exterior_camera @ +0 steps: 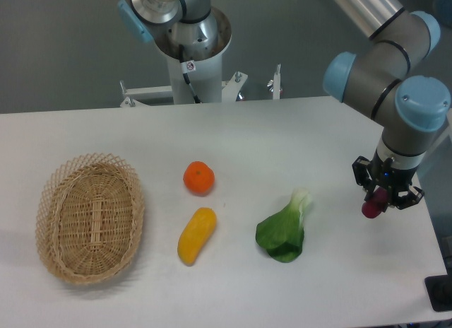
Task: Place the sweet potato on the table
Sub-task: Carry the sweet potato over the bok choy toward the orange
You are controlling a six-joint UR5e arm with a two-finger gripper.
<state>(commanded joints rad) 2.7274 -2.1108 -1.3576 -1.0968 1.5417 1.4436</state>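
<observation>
Table (332, 285) lies directly below our gripper (376, 203) at the right edge. Gripper fingers are closed on the sweet potato (372, 206), which hangs beneath them; its long axis appears near-vertical, though we cannot confirm contact with the surface.
</observation>
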